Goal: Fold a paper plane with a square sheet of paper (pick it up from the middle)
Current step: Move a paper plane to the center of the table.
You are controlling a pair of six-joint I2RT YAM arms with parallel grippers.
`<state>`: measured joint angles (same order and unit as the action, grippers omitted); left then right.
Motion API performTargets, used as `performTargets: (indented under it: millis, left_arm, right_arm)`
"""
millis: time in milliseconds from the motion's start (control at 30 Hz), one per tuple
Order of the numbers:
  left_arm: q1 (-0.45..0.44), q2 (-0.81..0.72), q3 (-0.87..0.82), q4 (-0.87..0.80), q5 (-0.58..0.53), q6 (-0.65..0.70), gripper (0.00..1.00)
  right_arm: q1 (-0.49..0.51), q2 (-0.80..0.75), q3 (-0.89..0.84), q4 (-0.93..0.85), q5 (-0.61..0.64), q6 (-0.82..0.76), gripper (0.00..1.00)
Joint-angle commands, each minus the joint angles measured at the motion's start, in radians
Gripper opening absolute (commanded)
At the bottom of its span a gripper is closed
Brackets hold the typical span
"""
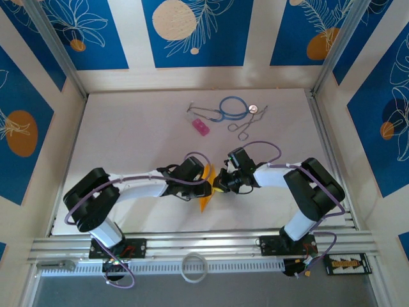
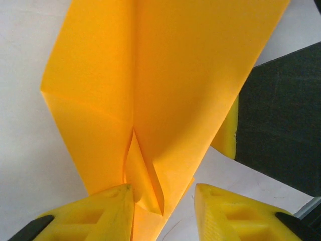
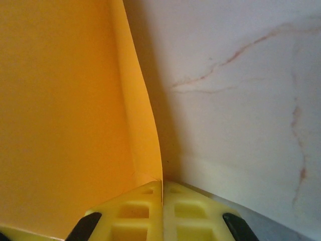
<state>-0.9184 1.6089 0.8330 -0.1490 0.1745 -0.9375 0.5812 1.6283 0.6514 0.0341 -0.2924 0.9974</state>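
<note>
- Orange-yellow paper [image 1: 205,199] lies at the near middle of the white table [image 1: 128,128] in the top view. The left gripper [image 1: 202,181] and the right gripper [image 1: 221,184] meet over it. A pink block [image 1: 200,126] lies well apart, at the far side.
- Left wrist view: the paper [image 2: 165,75] has a centre crease. Its narrow end lies between the yellow fingers [image 2: 100,216] and touches one; the jaws stand apart.
- Right wrist view: the fingers [image 3: 190,216] press together, clamped on one edge of the paper [image 3: 60,110].

Left hand [image 2: 163,193] partly spread, right hand [image 3: 162,185] clamped tight.
</note>
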Motion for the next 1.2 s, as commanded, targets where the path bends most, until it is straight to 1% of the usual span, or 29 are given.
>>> performTargets:
  millis: [0, 200, 333, 433, 567, 667, 733, 1167]
  left_arm:
    - [-0.013, -0.012, -0.007, -0.036, -0.020, -0.013, 0.36]
    - [-0.018, 0.010, 0.007, -0.049, -0.037, 0.017, 0.36]
    - [-0.025, 0.025, 0.035, -0.091, -0.066, 0.048, 0.35]
    - [-0.028, 0.044, 0.060, -0.130, -0.090, 0.071, 0.34]
    - [-0.033, 0.053, 0.070, -0.125, -0.090, 0.087, 0.32]
    - [-0.037, 0.063, 0.084, -0.132, -0.098, 0.096, 0.29]
    - [-0.039, 0.075, 0.100, -0.143, -0.107, 0.109, 0.25]
    - [-0.043, 0.132, 0.162, -0.209, -0.148, 0.175, 0.22]
  right_arm:
    - [-0.003, 0.018, -0.013, 0.000, -0.025, 0.012, 0.00]
    - [-0.003, 0.017, -0.011, 0.003, -0.030, 0.011, 0.00]
    - [-0.003, 0.018, -0.013, 0.005, -0.030, 0.013, 0.00]
    - [-0.002, 0.017, -0.011, 0.006, -0.031, 0.014, 0.00]
    - [-0.003, 0.017, -0.012, 0.005, -0.032, 0.013, 0.00]
    - [-0.003, 0.018, -0.012, 0.007, -0.033, 0.013, 0.00]
    - [-0.003, 0.019, -0.012, 0.007, -0.033, 0.014, 0.00]
    - [-0.004, 0.019, -0.010, 0.005, -0.036, 0.012, 0.00]
